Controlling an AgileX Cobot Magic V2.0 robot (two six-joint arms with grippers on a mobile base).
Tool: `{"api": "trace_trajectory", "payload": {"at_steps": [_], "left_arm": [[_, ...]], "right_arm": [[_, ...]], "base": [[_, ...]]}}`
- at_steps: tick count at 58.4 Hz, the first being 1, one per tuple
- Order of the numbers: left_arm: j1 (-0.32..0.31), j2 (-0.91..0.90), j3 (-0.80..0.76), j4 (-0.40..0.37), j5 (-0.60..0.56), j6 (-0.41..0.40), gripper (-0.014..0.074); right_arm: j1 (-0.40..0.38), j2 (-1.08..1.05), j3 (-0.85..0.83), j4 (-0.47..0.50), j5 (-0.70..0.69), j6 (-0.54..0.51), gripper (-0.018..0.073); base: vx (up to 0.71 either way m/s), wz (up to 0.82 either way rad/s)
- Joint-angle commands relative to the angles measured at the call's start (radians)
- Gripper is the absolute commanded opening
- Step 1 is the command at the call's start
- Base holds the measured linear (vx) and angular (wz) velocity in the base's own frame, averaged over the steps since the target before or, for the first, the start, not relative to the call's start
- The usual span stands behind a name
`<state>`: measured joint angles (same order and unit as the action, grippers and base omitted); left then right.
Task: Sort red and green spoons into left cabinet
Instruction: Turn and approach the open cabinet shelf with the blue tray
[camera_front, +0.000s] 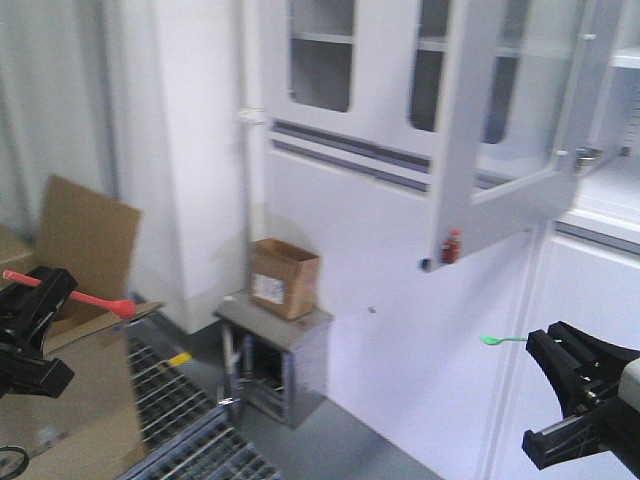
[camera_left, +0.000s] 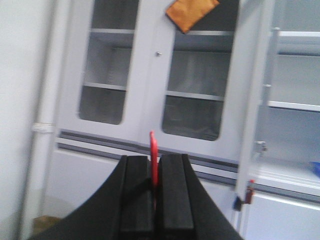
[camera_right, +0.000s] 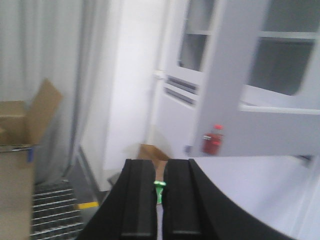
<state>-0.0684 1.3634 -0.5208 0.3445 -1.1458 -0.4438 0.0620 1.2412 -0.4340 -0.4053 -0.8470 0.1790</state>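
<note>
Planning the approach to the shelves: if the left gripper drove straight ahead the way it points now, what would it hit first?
Probably the closed glass-fronted cabinet doors, near the grey band below them; the red spoon in the left gripper would touch first. Depth is unclear.

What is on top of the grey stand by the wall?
A brown cardboard box with a white label sits on the grey stand. Its contents are covered; the space beneath is too blurred to read.

Red spoon (camera_left: 153, 152), green spoon (camera_right: 159, 190) partly hidden; blue tray (camera_left: 315, 168) cropped.
</note>
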Motion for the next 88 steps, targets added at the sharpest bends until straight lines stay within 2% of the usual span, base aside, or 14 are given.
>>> {"api": "trace_trajectory", "payload": {"at_steps": [1,56,88], "left_arm": [[-0.002,-0.031,-0.021,-0.024,-0.229,-0.007,-0.0007],[-0.002,-0.031,-0.021,-0.022,-0.229,-0.007,-0.0007],[-0.002,-0.031,-0.021,-0.022,-0.229,-0.007,-0.0007]], "right_arm": [[-0.001,-0.017,-0.025,0.013,-0.081,0.001,-0.0009],[-0.001,-0.017,-0.025,0.013,-0.081,0.001,-0.0009],[-0.001,-0.017,-0.025,0.013,-0.081,0.001,-0.0009]], "base": [[0.16,-0.64],[0.14,-0.55],[0.15,-0.23]]}}
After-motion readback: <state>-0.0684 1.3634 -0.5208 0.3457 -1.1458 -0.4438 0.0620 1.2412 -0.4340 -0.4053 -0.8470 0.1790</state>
